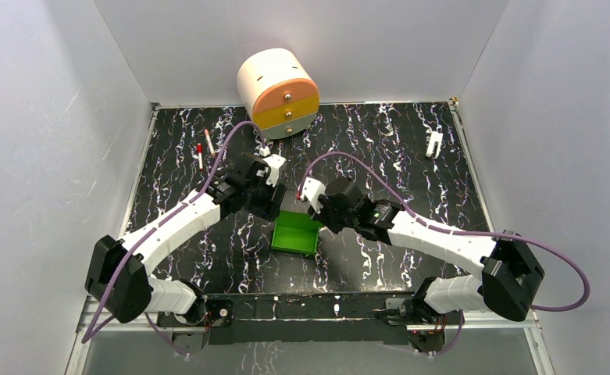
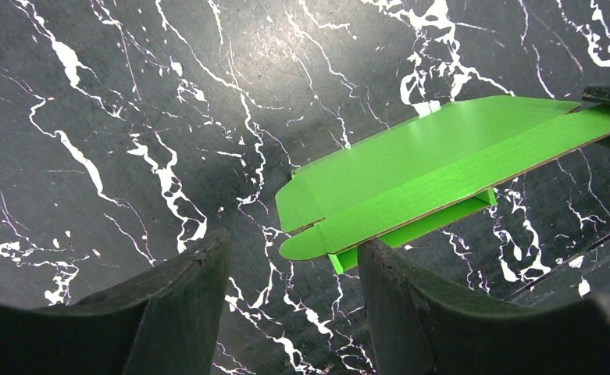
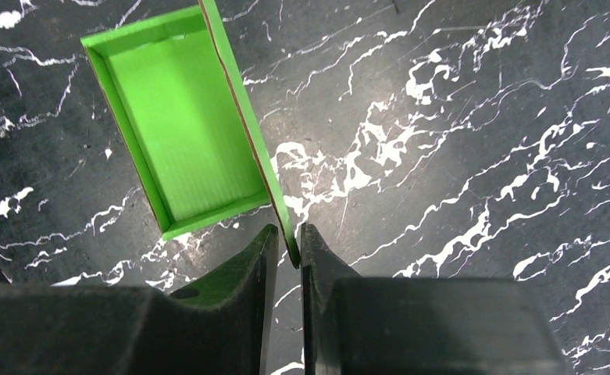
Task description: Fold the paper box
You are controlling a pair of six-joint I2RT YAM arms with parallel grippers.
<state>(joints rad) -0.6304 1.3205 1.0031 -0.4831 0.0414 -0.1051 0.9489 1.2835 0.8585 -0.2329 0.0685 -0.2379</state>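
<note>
The paper box (image 1: 296, 233) is bright green card, a shallow open tray with a long lid flap raised along its back side. It lies on the black marbled table between the two grippers. My right gripper (image 3: 288, 234) is shut on the near tip of that flap; the tray (image 3: 184, 129) lies just left of its fingers. My left gripper (image 2: 294, 242) is open and empty, just behind the box's left corner. The box (image 2: 411, 168) lies ahead and to the right of it. In the top view the left gripper (image 1: 274, 207) and right gripper (image 1: 322, 221) flank the box.
A cream round drawer unit (image 1: 278, 92) with orange and yellow drawers stands at the back. Two red-and-white pens (image 1: 204, 150) lie at the back left. A small white part (image 1: 433, 144) lies at the back right. White walls enclose the table.
</note>
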